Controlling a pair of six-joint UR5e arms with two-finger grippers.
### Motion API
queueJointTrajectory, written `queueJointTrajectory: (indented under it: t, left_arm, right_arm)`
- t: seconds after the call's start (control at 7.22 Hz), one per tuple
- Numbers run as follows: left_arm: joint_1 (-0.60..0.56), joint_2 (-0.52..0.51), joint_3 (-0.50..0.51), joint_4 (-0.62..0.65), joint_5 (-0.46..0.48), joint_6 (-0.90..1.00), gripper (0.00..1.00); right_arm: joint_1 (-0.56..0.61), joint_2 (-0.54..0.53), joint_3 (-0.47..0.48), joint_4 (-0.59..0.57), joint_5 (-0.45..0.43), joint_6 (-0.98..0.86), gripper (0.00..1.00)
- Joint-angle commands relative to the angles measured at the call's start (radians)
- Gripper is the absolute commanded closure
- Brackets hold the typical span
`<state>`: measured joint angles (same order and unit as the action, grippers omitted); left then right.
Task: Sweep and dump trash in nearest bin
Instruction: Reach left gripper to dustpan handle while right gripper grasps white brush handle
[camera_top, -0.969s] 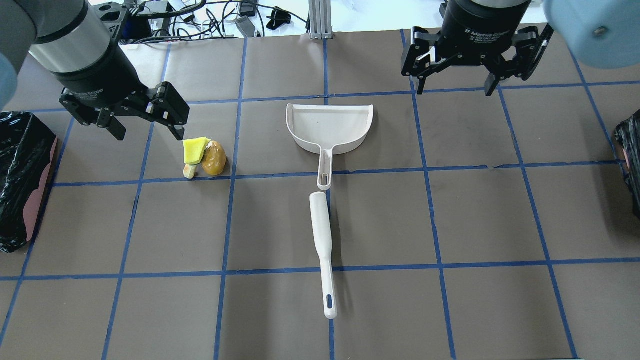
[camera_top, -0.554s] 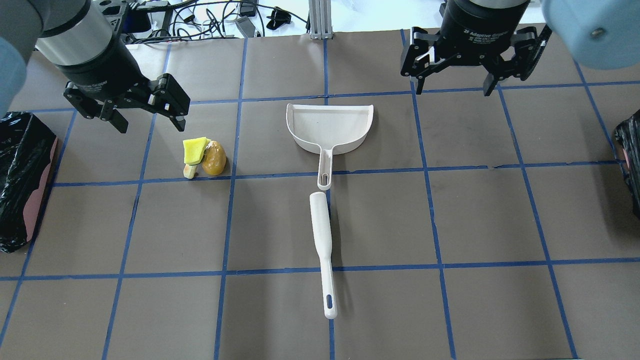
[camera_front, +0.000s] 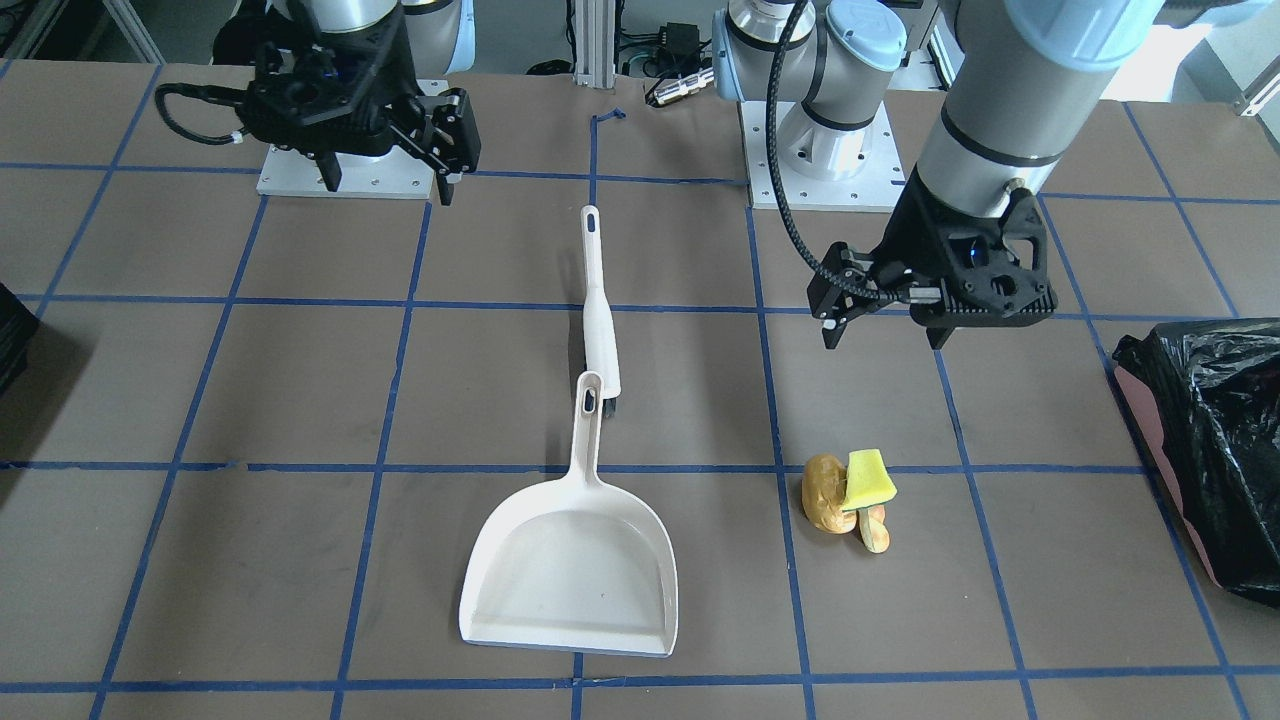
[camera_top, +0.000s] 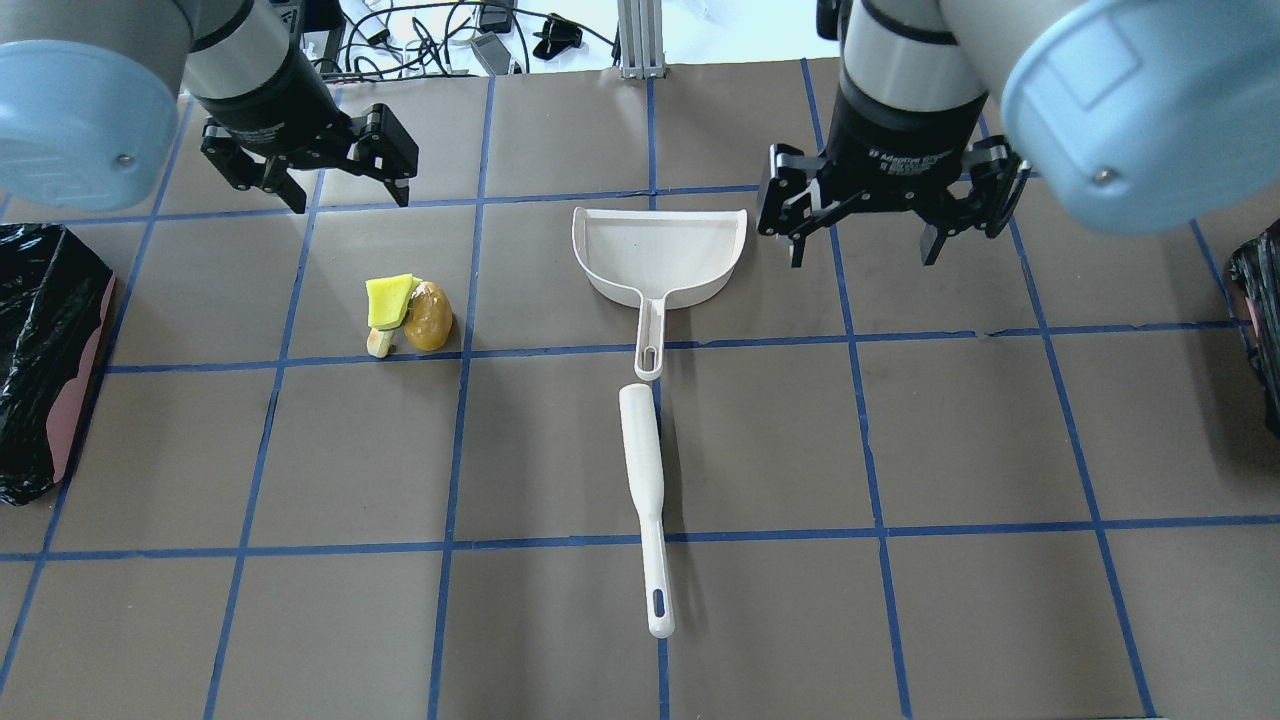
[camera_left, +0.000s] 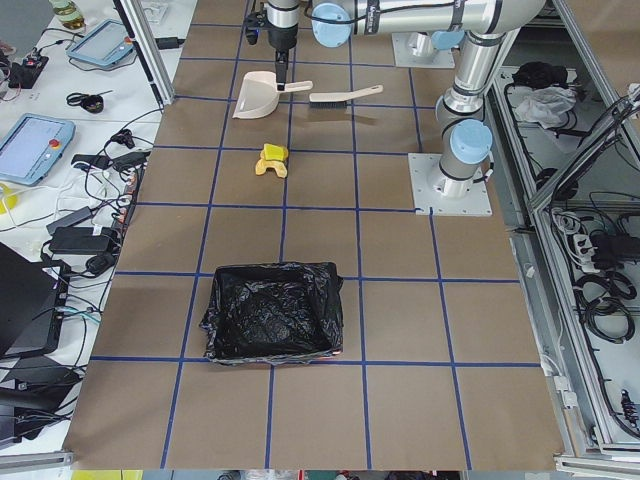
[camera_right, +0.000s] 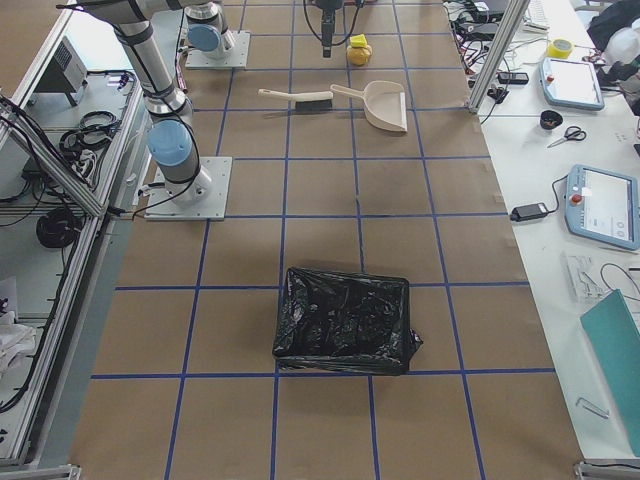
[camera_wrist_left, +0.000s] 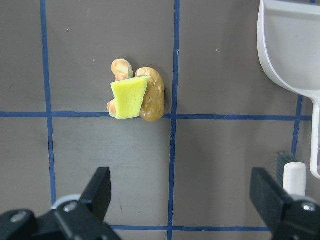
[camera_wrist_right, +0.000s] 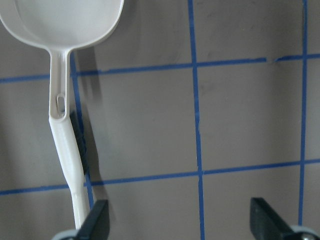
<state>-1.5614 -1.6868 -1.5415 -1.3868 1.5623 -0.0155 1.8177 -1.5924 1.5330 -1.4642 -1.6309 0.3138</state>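
Trash (camera_top: 425, 318), lumpy brown and spongy yellow, near smooth white dustpan (camera_top: 660, 250); left end effector (camera_top: 350, 200), right end effector (camera_top: 863, 257) both apart.

I've got the trash (camera_top: 408, 318) in one tight cluster on the left half of the table (camera_top: 900, 450), sitting right against a blue tape line (camera_top: 300, 358). The brown potato-like lump (camera_top: 429, 318) lies on its side. The yellow-green wedge (camera_top: 389, 300) leans tilted against it, with the small orange-tan slice (camera_top: 379, 343) tucked under the wedge, touching. The bin (camera_top: 88, 365) stands well apart at the left end, its pinkish wall showing and a crinkled glossy black bag lining it.
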Motion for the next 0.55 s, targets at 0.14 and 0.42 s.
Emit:
queueJointTrajectory:
  t: [0.14, 0.42]
  left_arm:
    - [-0.058, -0.112, 0.090, 0.014, -0.002, -0.020, 0.00]
    - [-0.121, -0.174, 0.124, 0.011, -0.021, -0.090, 0.00]
  right_arm:
    - [0.266, 0.015, 0.250, -0.170, 0.003, 0.165, 0.00]
    - [0.339, 0.043, 0.492, -0.577, 0.003, 0.232, 0.00]
